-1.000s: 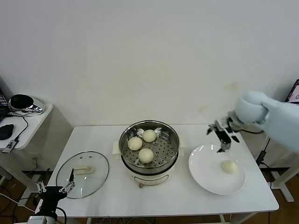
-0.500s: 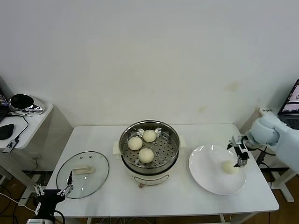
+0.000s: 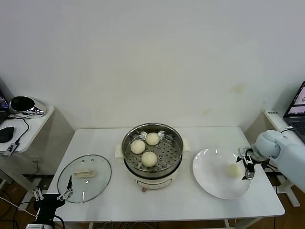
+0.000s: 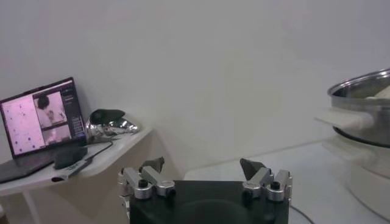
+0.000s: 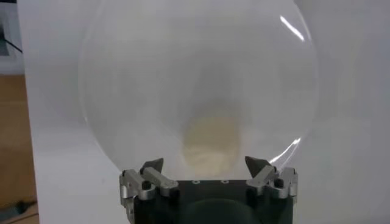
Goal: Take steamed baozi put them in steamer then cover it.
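Three steamed baozi [image 3: 149, 159] lie on the perforated tray of the steamer [image 3: 164, 174] at the table's middle. A fourth baozi [image 3: 232, 170] rests on the white plate [image 3: 212, 181] to the right. My right gripper [image 3: 248, 167] hangs low at that bun's right side, open. In the right wrist view the bun [image 5: 210, 143] lies just ahead of the right gripper [image 5: 206, 164], between the lines of its spread fingers, apart from them. The cover [image 3: 95, 188], a glass lid with a cream handle, lies flat on the table's left. My left gripper [image 3: 52, 194] waits open above the table's front left corner.
A side table [image 3: 33, 126] with a dark helmet and a mouse stands at the far left; the left wrist view shows a laptop [image 4: 42, 119] there. The steamer's rim [image 4: 365, 91] appears in that view too. Another laptop [image 3: 298, 112] sits past the table's right edge.
My right gripper has swung from above the plate's far edge to the right and down, level with the bun on the plate. The left gripper has sunk slightly lower.
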You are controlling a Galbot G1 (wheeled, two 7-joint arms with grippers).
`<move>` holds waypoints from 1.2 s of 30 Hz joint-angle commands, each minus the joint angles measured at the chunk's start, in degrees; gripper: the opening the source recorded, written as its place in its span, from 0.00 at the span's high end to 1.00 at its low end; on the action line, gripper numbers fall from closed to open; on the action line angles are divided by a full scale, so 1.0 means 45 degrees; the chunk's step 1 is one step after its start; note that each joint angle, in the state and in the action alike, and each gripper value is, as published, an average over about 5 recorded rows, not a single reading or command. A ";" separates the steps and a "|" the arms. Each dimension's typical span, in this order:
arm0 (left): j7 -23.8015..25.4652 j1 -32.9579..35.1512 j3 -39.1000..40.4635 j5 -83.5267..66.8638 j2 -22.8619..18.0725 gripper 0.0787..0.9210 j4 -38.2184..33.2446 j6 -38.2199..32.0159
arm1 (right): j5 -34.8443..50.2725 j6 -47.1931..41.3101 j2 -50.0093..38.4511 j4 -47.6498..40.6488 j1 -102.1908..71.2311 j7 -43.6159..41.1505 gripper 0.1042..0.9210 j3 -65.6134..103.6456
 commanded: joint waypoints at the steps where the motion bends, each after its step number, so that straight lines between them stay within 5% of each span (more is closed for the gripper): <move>1: 0.0000 0.0006 -0.0001 -0.0003 0.0001 0.12 0.0016 0.0001 | -0.0397 0.0105 0.0677 -0.0841 -0.0601 0.0093 0.14 0.0505; 24: 0.0003 -0.0037 -0.0028 -0.0021 0.0000 0.12 -0.0008 0.0005 | -0.0220 0.0124 0.0717 -0.0843 0.0120 -0.0114 0.37 0.0095; 36: -0.0001 -0.0179 0.0054 -0.0065 0.0104 0.12 -0.0078 0.0026 | 0.3316 -0.1193 -0.1142 0.2535 0.5304 -0.0163 0.41 -0.3722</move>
